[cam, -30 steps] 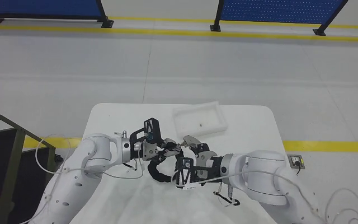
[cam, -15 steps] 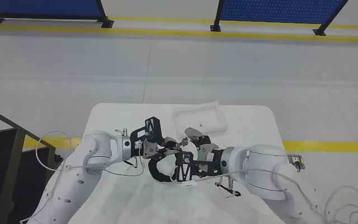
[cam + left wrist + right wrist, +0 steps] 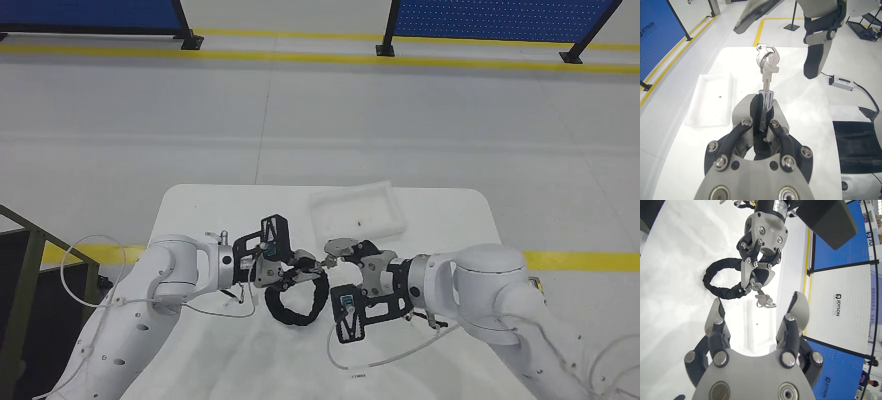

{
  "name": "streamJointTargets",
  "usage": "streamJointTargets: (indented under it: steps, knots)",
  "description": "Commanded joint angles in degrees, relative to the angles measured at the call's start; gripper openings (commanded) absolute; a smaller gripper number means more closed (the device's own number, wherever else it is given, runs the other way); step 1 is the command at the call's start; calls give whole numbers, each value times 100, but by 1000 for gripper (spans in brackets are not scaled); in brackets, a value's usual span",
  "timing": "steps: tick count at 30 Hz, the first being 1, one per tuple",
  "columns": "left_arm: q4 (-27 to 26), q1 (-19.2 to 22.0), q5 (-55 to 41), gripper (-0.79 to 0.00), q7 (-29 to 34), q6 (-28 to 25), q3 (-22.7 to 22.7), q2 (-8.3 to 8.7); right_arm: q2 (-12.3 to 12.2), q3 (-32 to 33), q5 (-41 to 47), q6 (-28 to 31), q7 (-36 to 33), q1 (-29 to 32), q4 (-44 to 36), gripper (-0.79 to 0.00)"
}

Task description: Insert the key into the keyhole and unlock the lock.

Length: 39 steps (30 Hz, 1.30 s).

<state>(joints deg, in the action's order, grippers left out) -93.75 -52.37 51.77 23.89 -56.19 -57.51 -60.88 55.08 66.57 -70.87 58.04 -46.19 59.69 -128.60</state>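
White surface (image 3: 450, 215); key (image 3: 768, 60) seated in lock (image 3: 767, 100), lock clamped in left gripper (image 3: 762, 106); right gripper (image 3: 757, 302) spread wide, empty; turning apparently not yet done.

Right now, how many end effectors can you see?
2. The left end effector is shut on the lock, over the table. The right end effector is open, facing the key that sticks out of the lock, apart from it. None looks hidden.

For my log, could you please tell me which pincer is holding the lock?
The left pincer, shut on the lock at its chrome cylinder; the right pincer stands open and empty.
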Motion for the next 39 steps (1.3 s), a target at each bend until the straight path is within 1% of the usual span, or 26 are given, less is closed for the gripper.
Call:
streamJointTargets:
  steps: [1, 3, 10, 16, 17, 19, 20, 22, 25, 27, 30, 38, 39]
  knots:
    - [-11, 5, 25, -785, 27, 16, 8, 4, -19, -24, -91, -4, 38, -42, -64, -471]
    - [-30, -6, 39, -785, 34, 8, 34, 6, -39, -77, -220, -4, 70, -81, -110, -499]
    - [-90, -11, 30, -785, 13, -56, 75, 17, -77, -184, -587, -4, 278, -96, -121, -505]
    - [-126, 10, 25, -785, 15, -74, 111, 24, -100, -214, -730, -4, 422, -43, -95, -536]
    - [-126, 15, 23, -785, 15, -69, 117, 24, -104, -213, -738, -4, 438, -34, -87, -563]
    - [-128, 28, 23, -785, 13, -76, 130, 25, -113, -213, -712, -4, 472, -11, -58, -693]
    - [-125, 35, 21, -785, 11, -74, 136, 25, -116, -206, -681, -7, 487, -1, -39, -776]
    - [-129, 48, 23, -785, 7, -78, 149, 26, -125, -201, -598, -11, 484, 28, 3, -785]
    - [-125, 67, 25, -785, -2, -79, 162, 27, -131, -168, -203, -140, 516, 98, 120, -785]
    - [-123, 77, 33, -785, -13, -77, 171, 27, -140, -135, 54, -234, 413, 126, 157, -785]
    - [-126, 86, 56, -785, -49, -74, 188, 26, -148, -66, 653, -587, 215, 179, 239, -785]
    - [-168, 93, 281, -785, -265, -70, 209, 20, -190, -56, 2411, -1583, -1077, 79, 306, -785]
    - [-182, 98, 342, -785, -312, -81, 211, 18, -191, -50, 2682, -1797, -1183, 72, 320, -785]
